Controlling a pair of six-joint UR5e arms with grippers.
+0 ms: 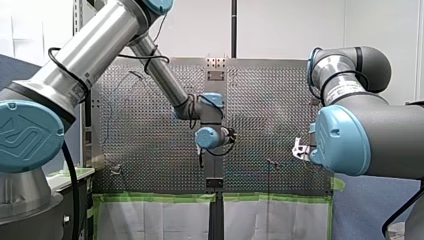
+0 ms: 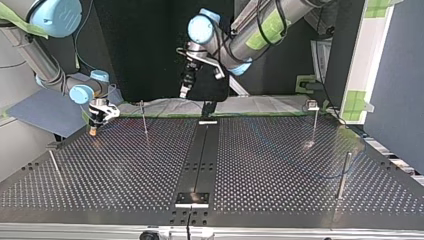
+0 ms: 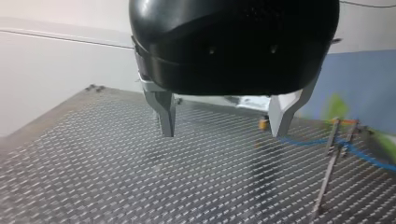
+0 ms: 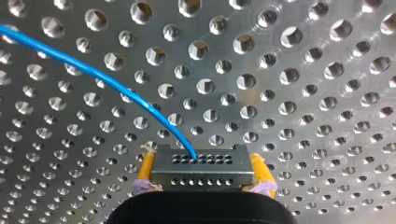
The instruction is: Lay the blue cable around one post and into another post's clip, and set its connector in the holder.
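Connector [image 4: 201,170] apparently snug between right gripper's [image 4: 201,158] yellow pads [image 4: 145,169]

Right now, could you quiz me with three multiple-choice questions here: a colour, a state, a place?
1. The cable is: A red, B blue, C green.
2. My left gripper is: A open and empty, B shut on the cable, C shut and empty.
3. The connector sits: A in my left gripper, B between my right gripper's yellow pads, C on the floor.
Answers: B, the right wrist view shows it blue; A, its fingers stand apart with nothing between; B, the pads clamp its sides.
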